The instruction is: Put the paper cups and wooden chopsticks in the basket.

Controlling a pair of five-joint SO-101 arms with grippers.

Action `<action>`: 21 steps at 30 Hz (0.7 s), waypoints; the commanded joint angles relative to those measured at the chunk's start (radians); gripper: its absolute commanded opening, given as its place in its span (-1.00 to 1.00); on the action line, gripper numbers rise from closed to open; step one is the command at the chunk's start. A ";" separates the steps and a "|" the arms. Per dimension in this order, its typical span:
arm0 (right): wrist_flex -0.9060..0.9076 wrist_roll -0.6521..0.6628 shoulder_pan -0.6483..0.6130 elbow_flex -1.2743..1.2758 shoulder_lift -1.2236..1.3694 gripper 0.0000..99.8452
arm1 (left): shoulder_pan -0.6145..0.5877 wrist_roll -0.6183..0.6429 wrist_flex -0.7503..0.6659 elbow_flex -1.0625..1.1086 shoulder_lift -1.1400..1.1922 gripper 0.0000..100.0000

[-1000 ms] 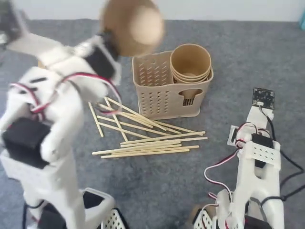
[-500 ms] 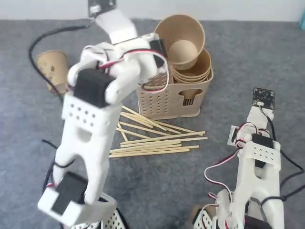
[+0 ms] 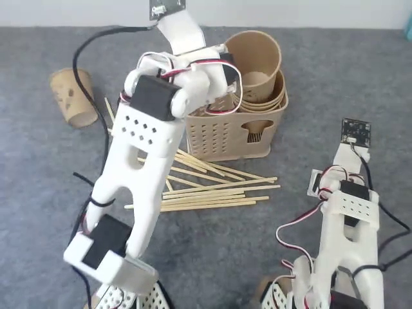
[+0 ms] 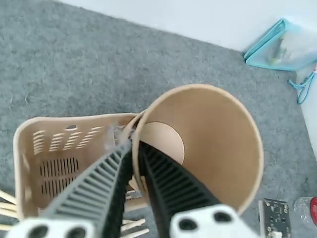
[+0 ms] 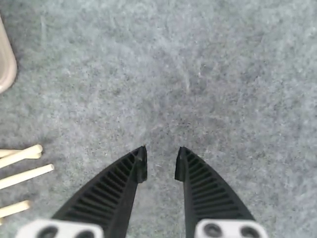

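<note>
1. Left gripper (image 4: 131,146) is pinched on the rim of a paper cup (image 4: 208,144), hanging right over the nested cups (image 3: 275,98) in the basket (image 3: 222,135).
2. Looks like the stacking step to me. Next: lower it straight, then let go.
3. A spare cup (image 3: 72,96) lies at 9 o'clock from the basket, chopsticks (image 3: 206,193) around 6.
4. Right gripper (image 5: 159,161): narrow gap, holding nothing.

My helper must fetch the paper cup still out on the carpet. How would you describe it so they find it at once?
Find the tan basket on the grey carpet. The paper cup lies alone on the carpet, off to the left arm's side of it. Unlike the stacked cups in the basket and the raised cup in the left gripper, nothing touches it.
</note>
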 commanded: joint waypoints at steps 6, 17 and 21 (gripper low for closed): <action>-0.019 0.025 0.004 -0.008 0.001 -0.78 | -0.006 -0.112 0.078 -0.104 -0.031 -0.39; -0.019 0.025 0.002 -0.008 0.001 -0.78 | -0.470 -0.259 0.068 -0.245 -0.025 -0.55; -0.019 0.025 -0.022 -0.006 0.001 -0.79 | -0.605 -0.275 -0.017 -0.248 0.080 -0.59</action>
